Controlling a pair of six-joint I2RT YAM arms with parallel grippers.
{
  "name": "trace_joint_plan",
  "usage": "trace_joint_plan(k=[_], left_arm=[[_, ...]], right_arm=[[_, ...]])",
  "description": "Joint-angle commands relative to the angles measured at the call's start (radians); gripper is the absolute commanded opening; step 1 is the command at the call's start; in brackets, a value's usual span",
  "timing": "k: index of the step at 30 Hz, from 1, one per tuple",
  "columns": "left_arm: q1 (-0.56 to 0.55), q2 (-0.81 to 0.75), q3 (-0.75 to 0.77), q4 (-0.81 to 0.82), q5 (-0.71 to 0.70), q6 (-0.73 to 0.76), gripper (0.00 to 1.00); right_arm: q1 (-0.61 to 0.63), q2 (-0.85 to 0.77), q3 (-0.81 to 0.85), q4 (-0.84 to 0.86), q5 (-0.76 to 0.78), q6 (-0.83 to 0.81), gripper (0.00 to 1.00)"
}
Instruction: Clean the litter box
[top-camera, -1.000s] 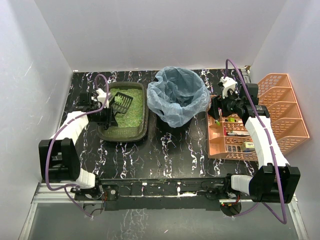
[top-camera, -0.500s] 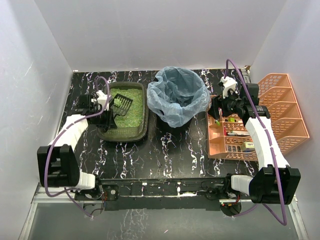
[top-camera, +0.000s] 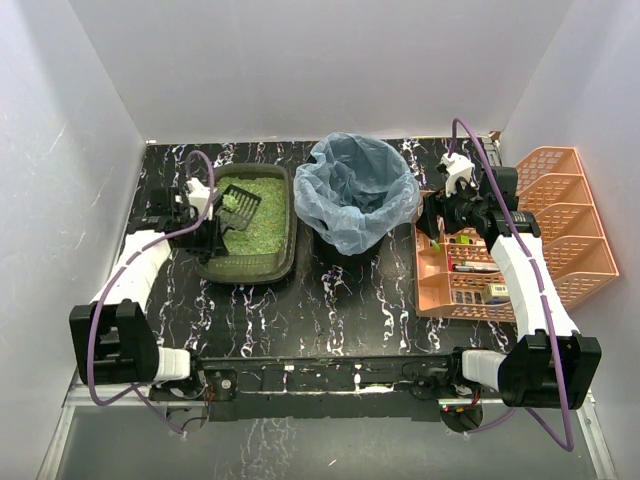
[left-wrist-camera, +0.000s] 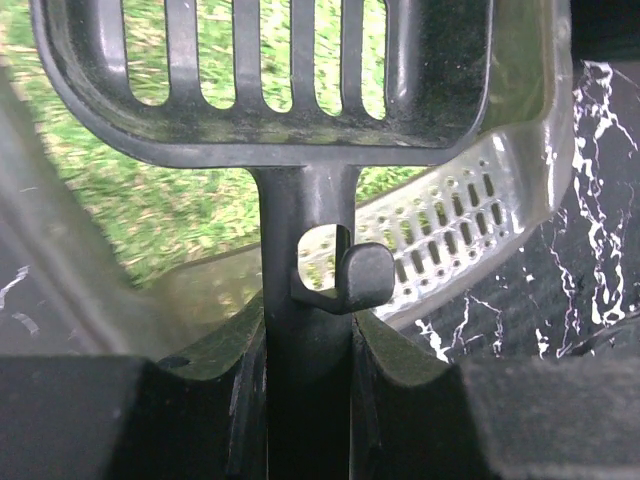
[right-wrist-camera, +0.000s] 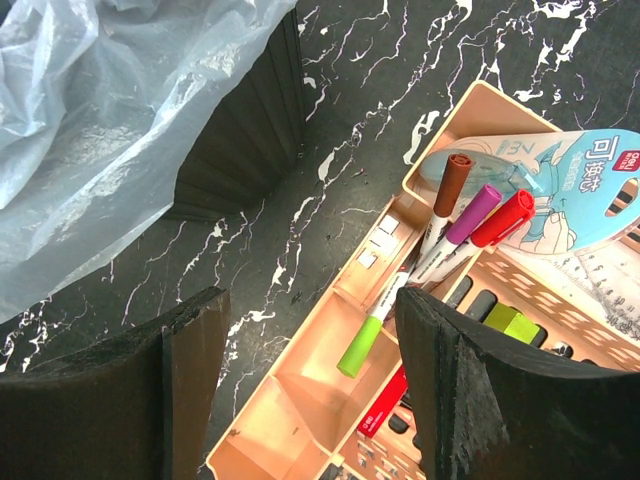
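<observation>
Left gripper (left-wrist-camera: 308, 405): fingers pressed together on the handle of the black slatted scoop (left-wrist-camera: 300, 160), handle running straight out between them.
Scoop count: one; its head lies over the green litter at the far left of the box. Whether it touches the litter, cannot tell.
Litter box (top-camera: 245, 268): one, on the black marbled table (top-camera: 340, 300), left of centre, just beside the bin.
Left arm pose: stretched forward along the table's left side, wrist turned right over the box's left rim.
Right gripper (right-wrist-camera: 315, 355): fingers spread wide, nothing between them.
Right arm pose: reaching forward, wrist angled down over the far left corner of the orange organiser (top-camera: 565, 235).
Markers: four capped, brown (right-wrist-camera: 455, 185), purple (right-wrist-camera: 482, 203), red (right-wrist-camera: 508, 213), green.
Bin (top-camera: 355, 190): one, lined with a blue bag, between box and organiser.
Arms: two.
</observation>
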Motion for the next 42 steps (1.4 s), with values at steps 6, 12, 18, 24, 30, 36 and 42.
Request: trace_joint_plan(k=[6,12,18,24,30,36,42], left_arm=[[-0.13,-0.05,0.006,0.01,-0.074,-0.032,0.0],[0.059,0.03,0.075,-0.053,0.03,0.001,0.0],[-0.007,-0.015,0.029,-0.01,-0.006,-0.035,0.0],[-0.001,-0.01,0.034,-0.014,0.017,-0.031,0.0],[-0.001,-0.019,0.039,-0.037,0.048,-0.04,0.0],[-0.001,-0.054,0.072,-0.071,0.092,-0.073,0.0],[-0.002,-0.05,0.129,-0.135,0.221,-0.151,0.0]], right_arm=[[-0.006,-0.012,0.025,0.059,-0.015,-0.011,0.73],[-0.005,-0.008,0.018,0.063,-0.022,-0.01,0.73],[-0.006,-0.007,0.019,0.066,-0.017,-0.012,0.73],[-0.005,-0.008,0.016,0.064,-0.013,-0.011,0.73],[-0.005,-0.005,0.014,0.067,-0.015,-0.01,0.73],[-0.006,-0.007,0.014,0.064,-0.019,-0.013,0.73],[-0.005,-0.011,0.022,0.059,-0.024,-0.013,0.73]])
